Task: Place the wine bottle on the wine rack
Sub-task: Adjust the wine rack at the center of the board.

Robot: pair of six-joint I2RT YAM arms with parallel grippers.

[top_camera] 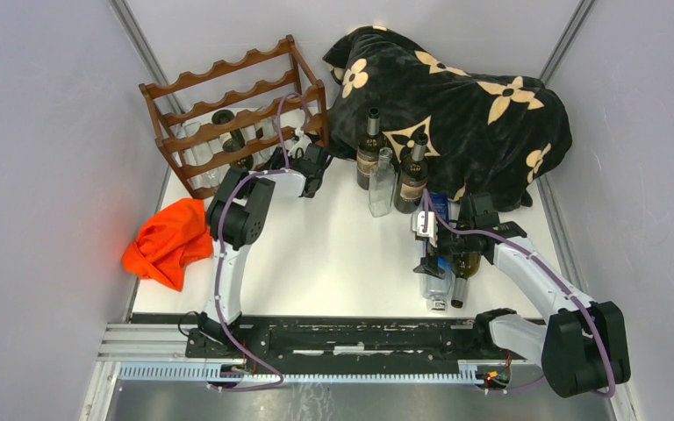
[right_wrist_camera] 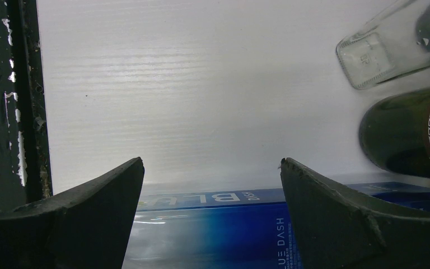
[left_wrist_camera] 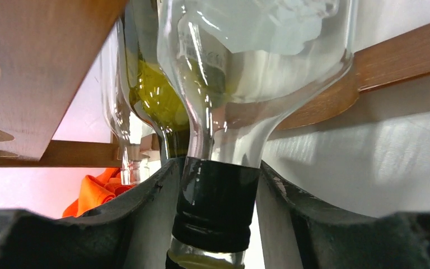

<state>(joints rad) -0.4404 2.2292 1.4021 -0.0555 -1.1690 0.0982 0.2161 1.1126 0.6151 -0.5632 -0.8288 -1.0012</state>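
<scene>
The dark reddish-brown wine rack (top_camera: pixel 228 96) stands at the back left, and its rails (left_wrist_camera: pixel 28 73) fill the left wrist view. A clear wine bottle (left_wrist_camera: pixel 257 50) lies in the rack, its black-capped neck (left_wrist_camera: pixel 218 202) pointing out between my left gripper's (left_wrist_camera: pixel 217 165) fingers. The jaws stand a little apart from the cap, with light showing on the right side. In the top view the left gripper (top_camera: pixel 298 147) sits at the rack's right end. My right gripper (right_wrist_camera: pixel 213 162) hangs open over a blue-labelled bottle (right_wrist_camera: pixel 213 224) lying on the table (top_camera: pixel 333 254).
A green bottle (left_wrist_camera: pixel 157 95) and another clear one rest in the rack. Three bottles (top_camera: pixel 382 180) stand before a black flowered blanket (top_camera: pixel 456 96). A dark bottle (top_camera: pixel 463 267) lies beside the blue-labelled one (top_camera: pixel 436 276). An orange cloth (top_camera: pixel 171 241) lies at the left edge.
</scene>
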